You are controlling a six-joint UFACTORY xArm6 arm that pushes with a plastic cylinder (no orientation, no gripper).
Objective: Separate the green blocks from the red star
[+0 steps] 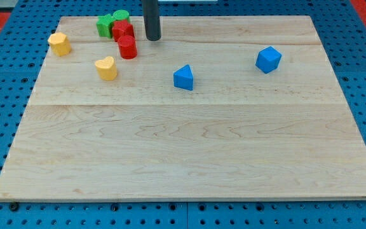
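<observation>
Camera view puts the two green blocks [111, 23] at the top left of the wooden board [189, 152], pressed against the red star [122, 30], with a red cylinder [128, 47] just below. My tip [152, 38] sits just right of that star — no claw here, only a bare rod. You'd best circle round and wedge between green and red — push leftward gently.

I saw 2 green blocks [110, 24], a red star [122, 30] & red cylinder [128, 47], 2 yellow blocks [60, 44], 2 blue blocks [183, 77]. My tip [152, 38] was dark; board [189, 146] pale wood w/ grain; surround blue, dotted w/ holes.
</observation>
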